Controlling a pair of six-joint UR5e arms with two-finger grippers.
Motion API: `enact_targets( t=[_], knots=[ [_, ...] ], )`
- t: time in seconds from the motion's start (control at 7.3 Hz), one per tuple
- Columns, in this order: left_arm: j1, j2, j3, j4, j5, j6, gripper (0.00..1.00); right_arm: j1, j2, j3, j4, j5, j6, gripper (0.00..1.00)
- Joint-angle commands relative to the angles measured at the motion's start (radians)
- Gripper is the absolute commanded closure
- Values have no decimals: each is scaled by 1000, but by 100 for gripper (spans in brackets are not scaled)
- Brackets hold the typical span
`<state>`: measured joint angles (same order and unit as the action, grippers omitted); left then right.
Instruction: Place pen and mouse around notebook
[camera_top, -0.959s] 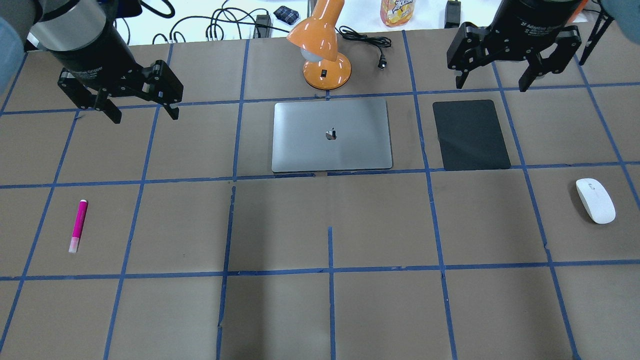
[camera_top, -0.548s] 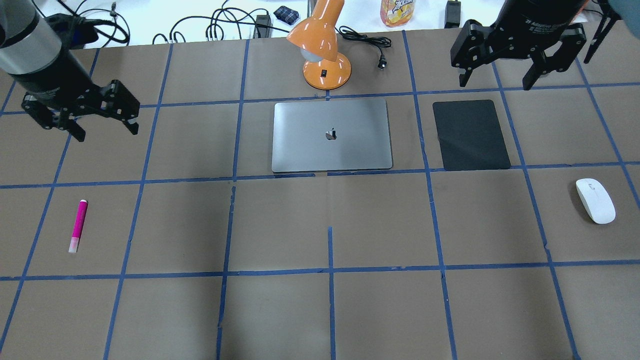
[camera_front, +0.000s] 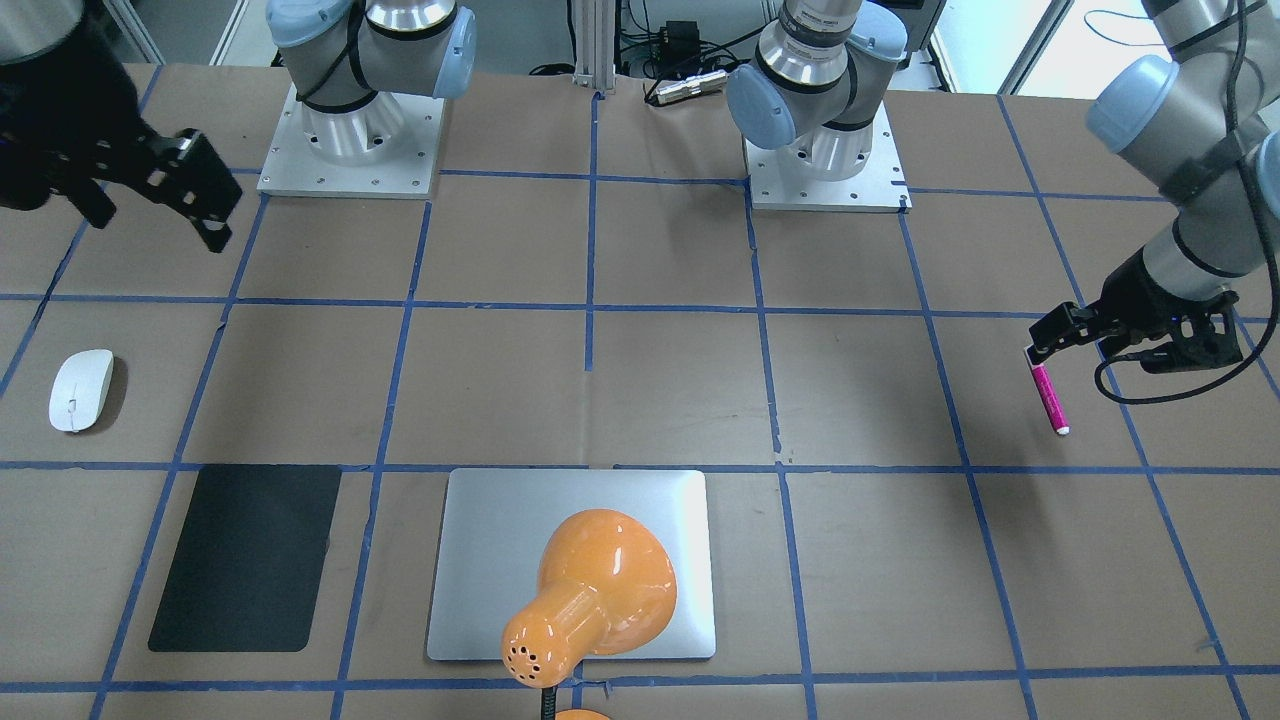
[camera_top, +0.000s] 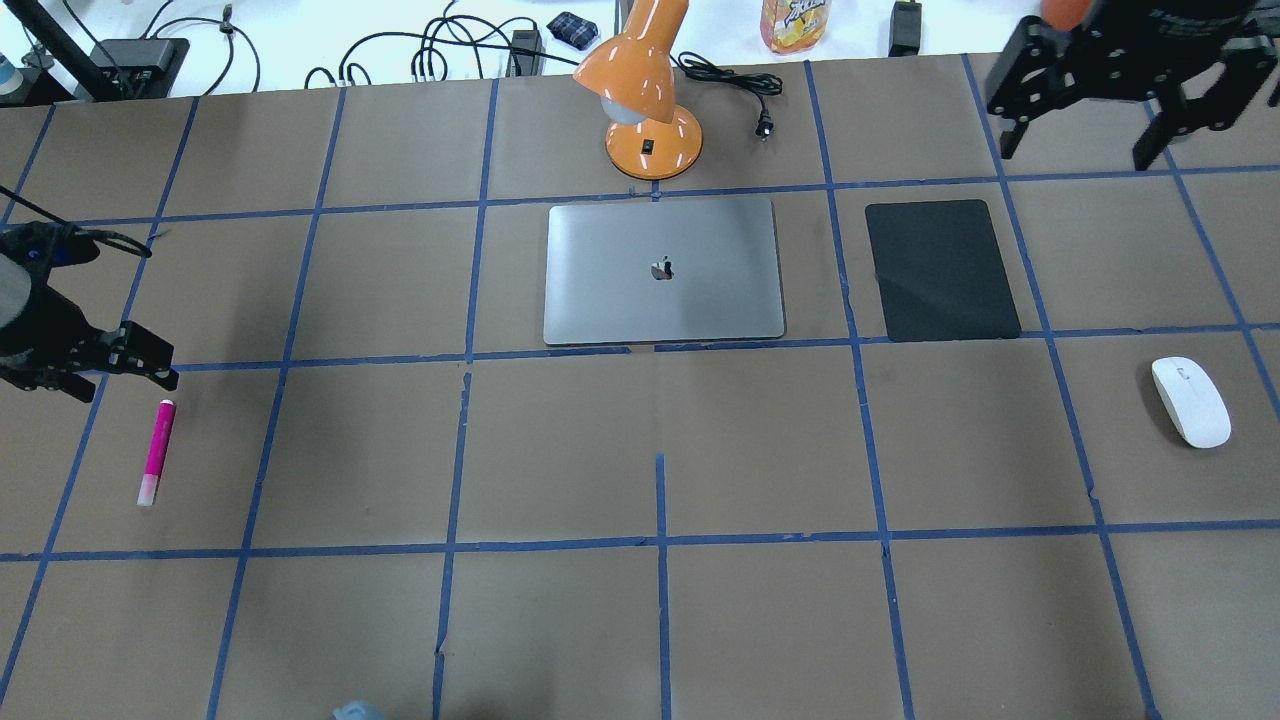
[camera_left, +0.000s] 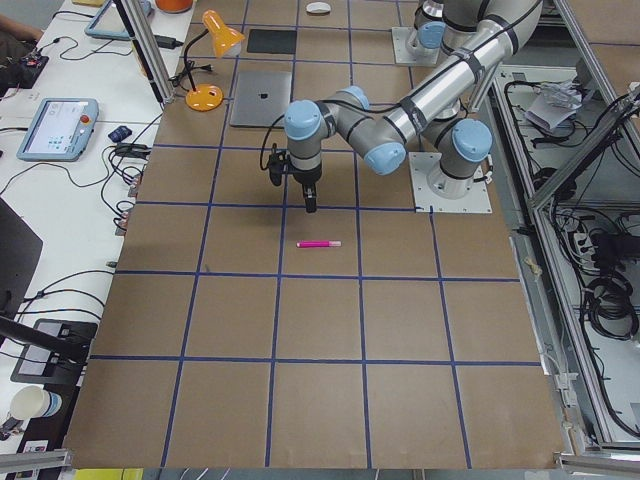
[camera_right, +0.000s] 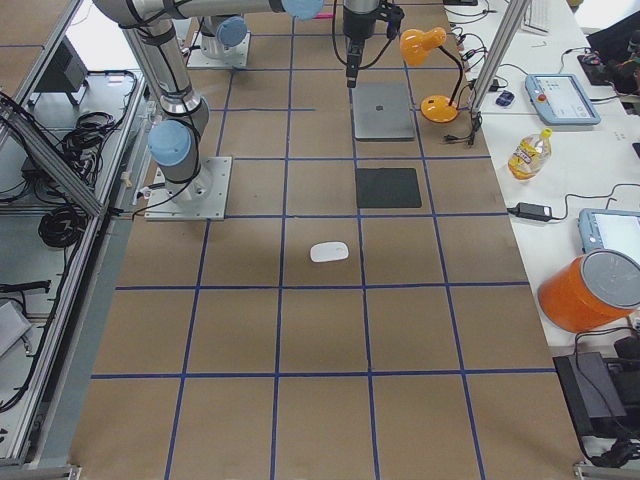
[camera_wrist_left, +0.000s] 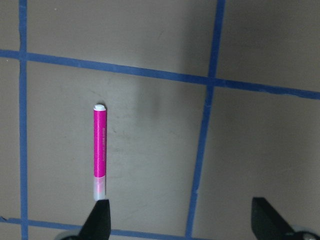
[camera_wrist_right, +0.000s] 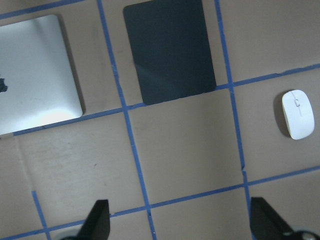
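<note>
So there's exactly one pen (camera_top: 156, 452), a short slim thing with a magenta-pink body, a paler pink-white cap end and a tiny white tip. It's lying flat on the bench (camera_top: 660, 620), well off to the left of the notebook (camera_top: 662, 270) and a bit closer to the robot, with the white tip on the notebook's side. There's one mouse (camera_top: 1190, 401), a small smooth white oval with a thin centre line. It sits well off to the notebook's right and also a bit closer to the robot. The single notebook is a big flat silver-grey slab with rounded corners and a dark logo in the middle. One matte black mat (camera_top: 940, 270) lies just to the right of it, between notebook and mouse, and one orange desk lamp (camera_top: 645, 100) stands right behind the notebook. There are two arms. The left fingers (camera_wrist_left: 99, 220) are spread wide with nothing in them, hanging above the bench close by the pen. The right fingers (camera_top: 1008, 130) are also spread apart and empty, up past the black mat on the side away from the notebook, well apart from the mouse.
</note>
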<state>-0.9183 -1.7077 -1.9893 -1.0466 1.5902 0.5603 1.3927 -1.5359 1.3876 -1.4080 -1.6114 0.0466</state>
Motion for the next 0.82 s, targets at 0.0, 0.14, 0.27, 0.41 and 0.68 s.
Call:
enact_targets(
  t=[0.0, 0.14, 0.27, 0.41, 0.68],
  knots=[
    [42, -90, -91, 161, 7, 55, 0, -148, 5, 10, 32, -7, -153, 0],
    [93, -133, -85, 169, -1, 53, 0, -174, 23, 20, 29, -22, -160, 0],
    [114, -166, -88, 251, -2, 70, 0, -242, 45, 21, 52, -36, -172, 0],
    [115, -194, -91, 316, -1, 90, 0, -291, 65, 65, 46, -30, -253, 0],
    [115, -202, -101, 318, 4, 96, 64, -343, 62, 250, -176, -36, -362, 0]
  ],
)
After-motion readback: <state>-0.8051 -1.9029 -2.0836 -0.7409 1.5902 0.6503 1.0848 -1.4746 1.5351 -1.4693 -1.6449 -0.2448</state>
